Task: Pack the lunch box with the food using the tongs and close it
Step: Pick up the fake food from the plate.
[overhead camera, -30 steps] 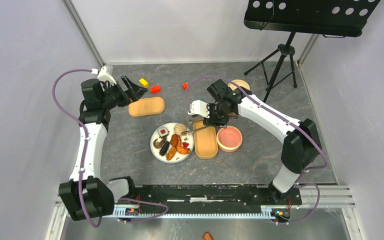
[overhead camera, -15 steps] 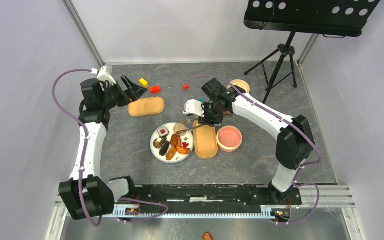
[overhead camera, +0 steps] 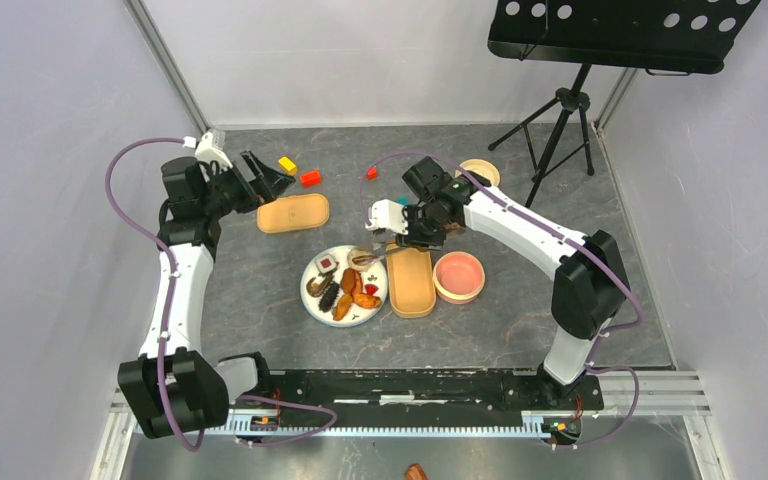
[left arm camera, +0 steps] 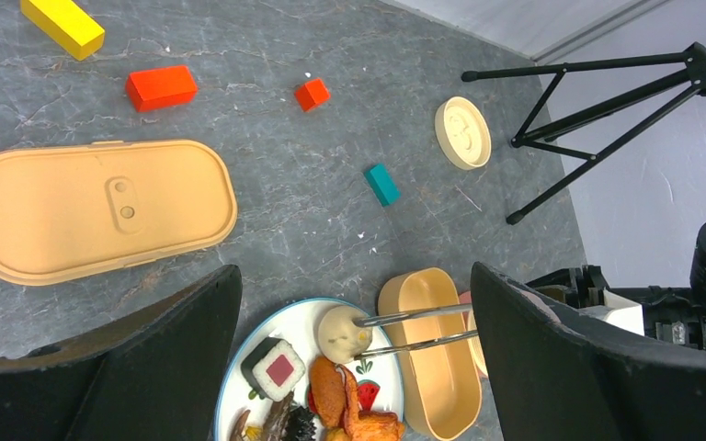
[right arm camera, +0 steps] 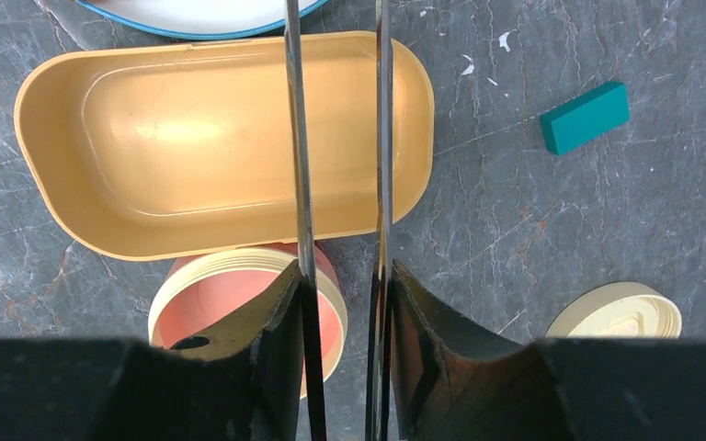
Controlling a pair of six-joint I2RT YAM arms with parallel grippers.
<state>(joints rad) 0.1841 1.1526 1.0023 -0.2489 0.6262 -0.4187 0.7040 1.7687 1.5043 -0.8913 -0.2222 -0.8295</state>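
The right tool (right arm camera: pixel 342 274) grips the tongs (right arm camera: pixel 296 138) between its two black fingers (right arm camera: pixel 276 317), one finger pressed against each thin arm, so the arms run nearly parallel with a narrow gap between them. From there the tongs reach across the open lunch box (right arm camera: pixel 184 138) – a tan oblong tray that is bare inside – to the plate (left arm camera: pixel 301 317) just beside it. In the left wrist view the tong tips sit on either side of the pale rice ball (left arm camera: pixel 338 333), at the plate's edge nearest the box; whether they press on it or only flank it cannot be told. The rest of the food lies on the same plate: a square piece with a pink centre (left arm camera: pixel 274 367), orange-brown fried chunks (left arm camera: pixel 329 397) and a small red wedge (left arm camera: pixel 369 393). The left tool (left arm camera: pixel 354 276) hangs above the counter (left arm camera: pixel 313 211) with its jaws spread wide and nothing between them. Below it, well apart from the box, lies the tan lid (left arm camera: pixel 101 207), flat on the counter. A pink round bowl (right arm camera: pixel 216 303) touches the box's far long side – a small cream disc (right arm camera: pixel 618 314) and a teal block (right arm camera: pixel 586 117) lie farther off. Two red blocks (left arm camera: pixel 161 87) and a yellow one (left arm camera: pixel 62 23) are scattered beyond the lid.
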